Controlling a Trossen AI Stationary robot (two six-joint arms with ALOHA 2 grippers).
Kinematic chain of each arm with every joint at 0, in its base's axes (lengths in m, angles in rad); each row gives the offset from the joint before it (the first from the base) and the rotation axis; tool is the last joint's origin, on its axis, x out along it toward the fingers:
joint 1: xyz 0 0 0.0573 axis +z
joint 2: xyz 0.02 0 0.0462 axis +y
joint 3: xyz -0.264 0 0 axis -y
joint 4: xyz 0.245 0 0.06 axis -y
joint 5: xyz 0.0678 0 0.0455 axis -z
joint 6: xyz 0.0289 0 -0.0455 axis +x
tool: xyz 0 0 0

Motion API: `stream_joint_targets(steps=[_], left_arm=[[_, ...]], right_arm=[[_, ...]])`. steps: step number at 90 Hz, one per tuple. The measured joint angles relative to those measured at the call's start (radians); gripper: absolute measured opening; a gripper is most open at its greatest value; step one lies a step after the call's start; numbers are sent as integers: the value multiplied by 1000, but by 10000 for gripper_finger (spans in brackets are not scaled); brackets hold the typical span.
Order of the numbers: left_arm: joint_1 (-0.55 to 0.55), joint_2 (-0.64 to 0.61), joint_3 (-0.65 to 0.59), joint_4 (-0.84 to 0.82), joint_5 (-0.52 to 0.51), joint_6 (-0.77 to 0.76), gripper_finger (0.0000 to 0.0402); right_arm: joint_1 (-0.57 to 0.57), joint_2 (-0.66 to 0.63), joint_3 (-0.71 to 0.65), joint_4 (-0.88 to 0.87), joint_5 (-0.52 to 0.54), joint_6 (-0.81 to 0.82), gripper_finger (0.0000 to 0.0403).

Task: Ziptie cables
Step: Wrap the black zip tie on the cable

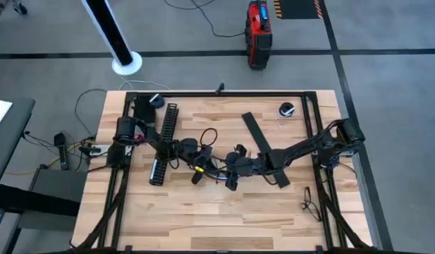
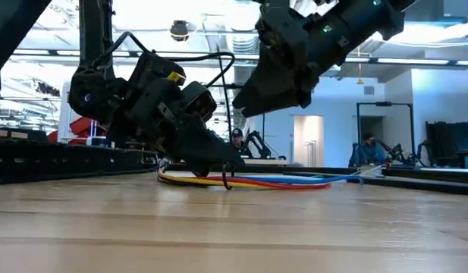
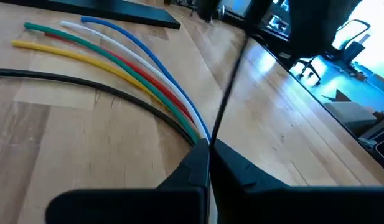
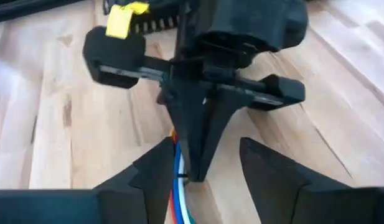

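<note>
In the low view, the table is lying bare in front; beyond it the left claw is pressing down on the near end of the cables, clenched on a thin black strap looping around the bundle there; the right claw is hovering just above, released, its fingers spread either side of the bundle in its own wrist view, touching nothing. The left wrist view alone is showing the cables fanning out into yellow, green, red, white and blue strands beside a black wire. From above, a slotted black channel is lying beside the left arm, a flat black strip is passing under the right arm; a small round black thing is sitting near the far edge.
</note>
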Motion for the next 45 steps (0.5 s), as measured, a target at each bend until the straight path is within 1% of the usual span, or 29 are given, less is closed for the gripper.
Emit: stream_joint_targets(steps=[12,18,26,37,45], left_arm=[[0,0,0,20,3,-9,0],[0,0,0,26,9,-13,0],[0,0,1,26,13,-18,0],[0,0,1,26,16,-20,0],[0,0,1,27,18,-20,0]], right_arm=[[-13,55,-2,26,-4,1,165],[-19,91,-2,91,-28,7,151],[-20,128,0,135,-26,8,134],[-19,139,-1,164,-27,7,113],[-19,142,-2,159,-27,-9,81]])
